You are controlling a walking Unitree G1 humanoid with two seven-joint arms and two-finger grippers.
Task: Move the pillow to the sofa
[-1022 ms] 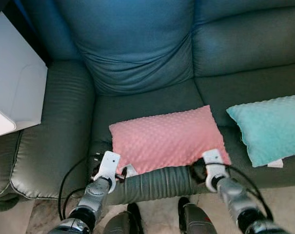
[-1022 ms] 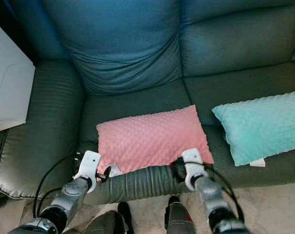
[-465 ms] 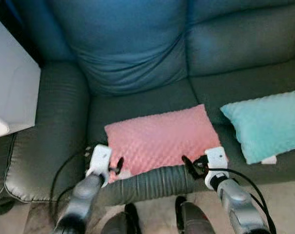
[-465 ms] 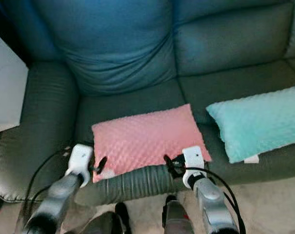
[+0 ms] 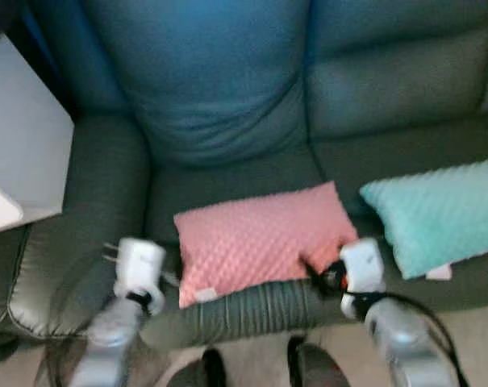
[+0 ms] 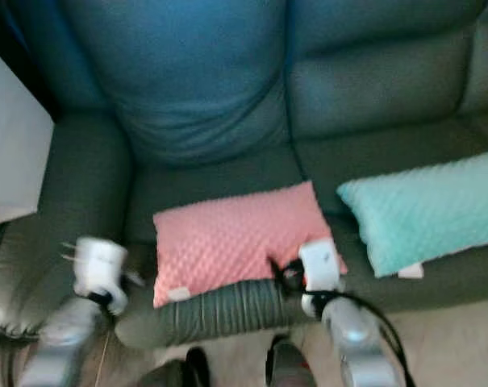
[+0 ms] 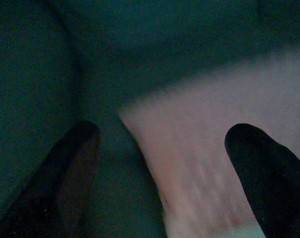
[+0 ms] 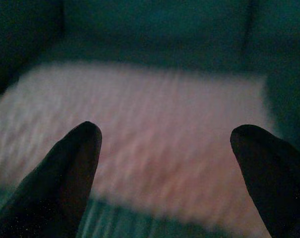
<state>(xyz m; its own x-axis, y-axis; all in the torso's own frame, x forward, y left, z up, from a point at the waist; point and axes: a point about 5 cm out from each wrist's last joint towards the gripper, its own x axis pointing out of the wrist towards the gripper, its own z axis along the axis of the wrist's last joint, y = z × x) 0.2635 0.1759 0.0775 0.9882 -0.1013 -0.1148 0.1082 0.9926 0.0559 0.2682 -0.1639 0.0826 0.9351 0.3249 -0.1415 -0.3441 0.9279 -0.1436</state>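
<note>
Pink pillow (image 5: 260,240) flat on sofa (image 5: 227,105) seat. My left fingers (image 7: 75,163) and right fingers (image 8: 75,163) spread, released. Withdraw straight, avoid snagging fabric.

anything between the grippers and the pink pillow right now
Nothing visible. The pink pillow lies on the sofa seat; the left gripper and right gripper, both open, face it with open space before them.

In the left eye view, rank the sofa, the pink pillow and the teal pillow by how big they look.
1. Sofa, by far the largest.
2. Pink pillow.
3. Teal pillow, though the picture's edge cuts it off, so its place against the pink one is unsure.
</note>
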